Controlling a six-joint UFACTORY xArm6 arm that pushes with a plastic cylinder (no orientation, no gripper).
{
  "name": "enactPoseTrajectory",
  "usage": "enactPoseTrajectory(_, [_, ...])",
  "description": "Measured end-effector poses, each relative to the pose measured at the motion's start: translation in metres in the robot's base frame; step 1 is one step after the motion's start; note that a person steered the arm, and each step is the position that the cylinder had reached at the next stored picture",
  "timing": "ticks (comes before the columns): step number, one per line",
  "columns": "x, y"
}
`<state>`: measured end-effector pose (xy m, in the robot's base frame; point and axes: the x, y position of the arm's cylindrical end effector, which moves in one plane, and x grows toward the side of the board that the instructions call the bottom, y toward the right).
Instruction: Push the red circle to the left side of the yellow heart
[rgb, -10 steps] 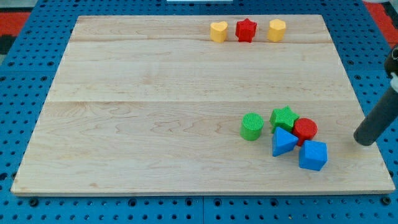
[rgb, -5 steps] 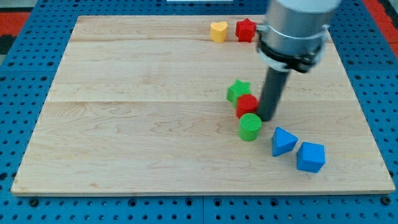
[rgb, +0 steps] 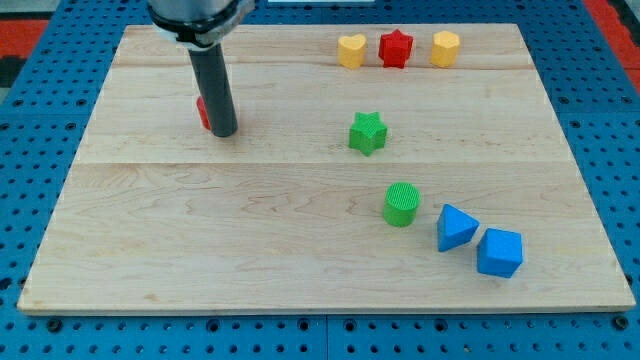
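Note:
The red circle (rgb: 203, 111) sits in the upper left part of the board, mostly hidden behind my rod; only a sliver shows at the rod's left. My tip (rgb: 223, 133) rests on the board right beside it, at its lower right. The yellow heart (rgb: 351, 50) lies near the view's top edge, far to the right of the red circle and higher up.
A red star (rgb: 396, 47) and a yellow hexagon (rgb: 445, 48) sit in a row right of the heart. A green star (rgb: 367, 132) is mid-board. A green cylinder (rgb: 402, 204), a blue triangle (rgb: 456, 227) and a blue cube (rgb: 500, 252) lie at lower right.
The rod swept from the right edge across the board to the upper left, carrying the red circle with it. The green star was shifted up and left, the green cylinder slightly.

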<state>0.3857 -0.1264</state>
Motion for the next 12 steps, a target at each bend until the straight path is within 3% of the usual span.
enactPoseTrajectory(2, [-0.007,-0.061])
enactPoseTrajectory(5, [-0.051,0.045])
enactPoseTrajectory(10, [-0.119,0.095])
enactPoseTrajectory(12, [-0.01,0.121])
